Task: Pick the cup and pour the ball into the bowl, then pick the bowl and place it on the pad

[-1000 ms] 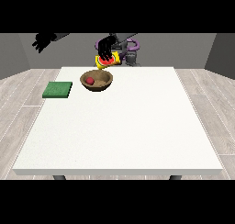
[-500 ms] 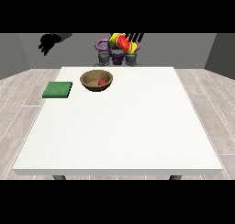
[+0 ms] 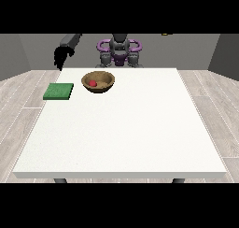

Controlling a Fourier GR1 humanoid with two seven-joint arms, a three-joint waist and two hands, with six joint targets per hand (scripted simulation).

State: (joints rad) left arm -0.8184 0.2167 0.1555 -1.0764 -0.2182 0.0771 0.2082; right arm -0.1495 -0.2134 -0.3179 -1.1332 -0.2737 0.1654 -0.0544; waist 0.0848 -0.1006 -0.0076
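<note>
The hand at the view's left (image 3: 61,57) hangs in the air beyond the table's far left corner, at the end of a grey forearm that slants down from the upper right; its black fingers point downward toward the table edge and hold nothing, though whether they are straight or curled cannot be told. No hand shows at the view's right. Below and very slightly to the left of the raised hand, on the large white table (image 3: 126,129), lies the flat green pad (image 3: 59,91), close to the table's left edge and near its far side. To the right of the pad, apart from it, stands the brown wooden bowl (image 3: 98,81), upright on the tabletop near the far edge. Inside the bowl rests the small red ball (image 3: 93,83), a little left of the bowl's middle. The cup is not to be seen anywhere on the table. Behind the bowl, past the far edge of the table, stands the robot's torso (image 3: 119,52), dark grey with purple rings at the shoulders.
</note>
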